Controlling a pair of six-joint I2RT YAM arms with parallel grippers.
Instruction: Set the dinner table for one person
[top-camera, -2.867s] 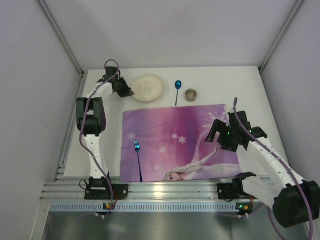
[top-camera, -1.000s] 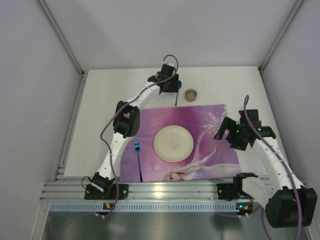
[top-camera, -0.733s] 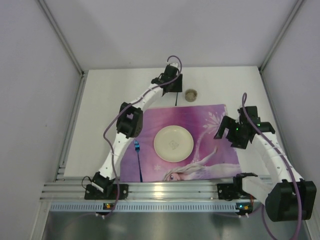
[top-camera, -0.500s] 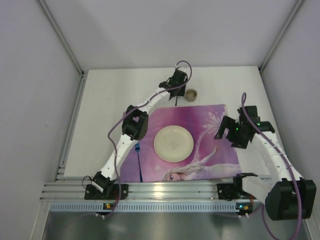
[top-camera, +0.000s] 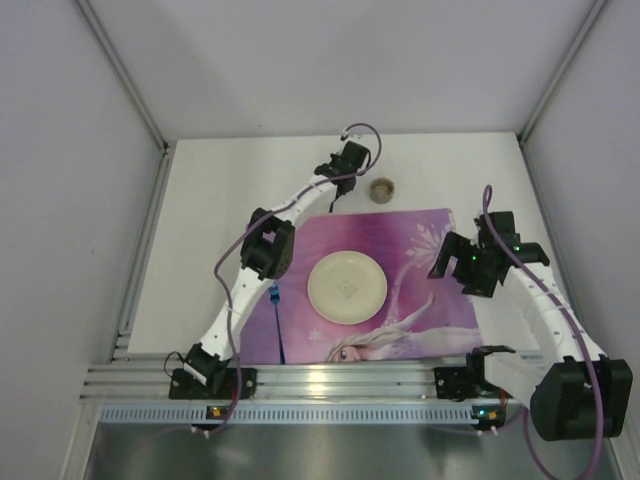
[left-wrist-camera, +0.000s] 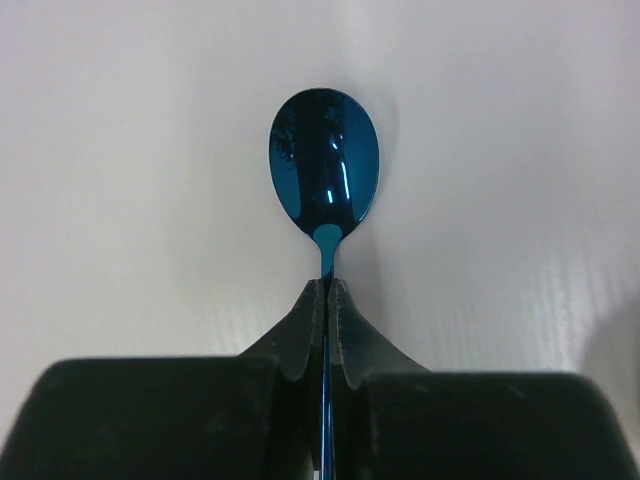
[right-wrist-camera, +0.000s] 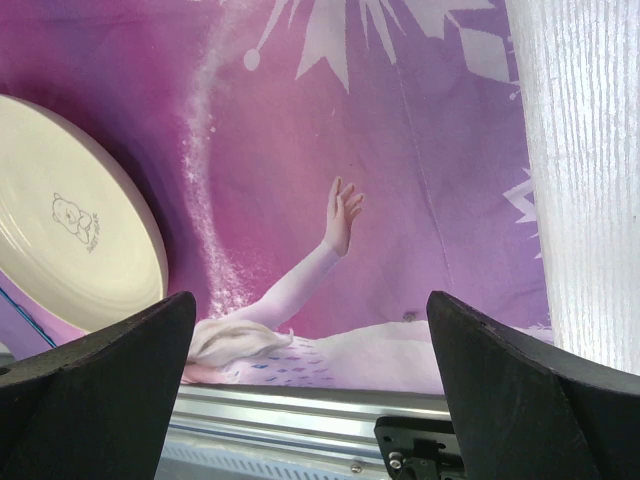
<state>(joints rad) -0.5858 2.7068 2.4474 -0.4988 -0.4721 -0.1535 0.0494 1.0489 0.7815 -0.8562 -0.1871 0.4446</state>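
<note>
My left gripper (top-camera: 347, 170) reaches to the far side of the white dinner table (top-camera: 215, 200) and is shut on the handle of a shiny blue spoon (left-wrist-camera: 324, 165). In the left wrist view the fingertips (left-wrist-camera: 312, 305) pinch the thin handle, with the bowl just beyond them over the tabletop (left-wrist-camera: 120, 150). From above only the handle's end (top-camera: 333, 203) shows. A cream plate (top-camera: 347, 287) sits in the middle of the purple placemat (top-camera: 420, 235). A blue fork (top-camera: 275, 296) lies on the mat's left part. My right gripper (top-camera: 462, 268) is open and empty above the mat's right side.
A small round cup (top-camera: 381, 189) stands on the table just beyond the mat's far edge, right of the left gripper. In the right wrist view the plate (right-wrist-camera: 70, 240), the mat (right-wrist-camera: 400, 150) and the metal rail (right-wrist-camera: 300, 415) at the near edge show.
The plate went from the far side of the table onto the placemat. My left arm then swung right to the spoon, shut on its handle and shifted it slightly left. The right arm barely moved.
</note>
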